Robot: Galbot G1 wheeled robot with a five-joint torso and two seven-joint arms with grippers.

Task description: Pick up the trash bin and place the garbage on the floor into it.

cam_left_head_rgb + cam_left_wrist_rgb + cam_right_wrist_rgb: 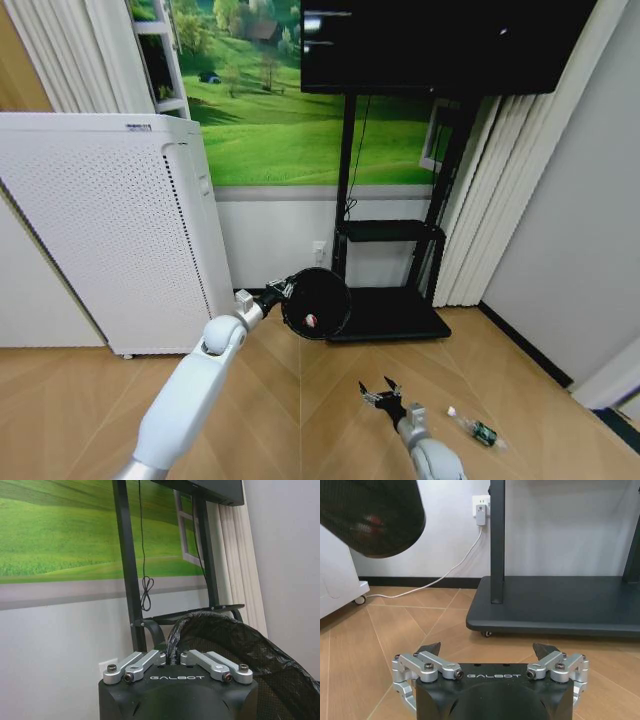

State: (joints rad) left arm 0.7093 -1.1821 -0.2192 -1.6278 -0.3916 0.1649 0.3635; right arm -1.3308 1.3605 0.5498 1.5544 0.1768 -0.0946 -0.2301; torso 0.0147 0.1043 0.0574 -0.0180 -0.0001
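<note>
My left gripper (277,291) holds the black mesh trash bin (316,302) by its rim, lifted off the floor and tipped so its mouth faces me. A small red-and-white piece of garbage (311,321) lies inside. In the left wrist view the left gripper (174,655) is shut on the liner-covered rim of the bin (240,642). My right gripper (380,391) hovers low over the wood floor, open and holding nothing. A small clear bottle with a green label (478,431) lies on the floor to its right. The right wrist view has the open gripper (486,651) and the bin (370,515) hanging above.
A tall white perforated appliance (110,230) stands at the left against the wall. A black TV stand (388,312) on casters sits behind the bin, with a screen (440,40) above. A white cable (451,572) runs from a wall socket. Curtains (490,200) hang at the right.
</note>
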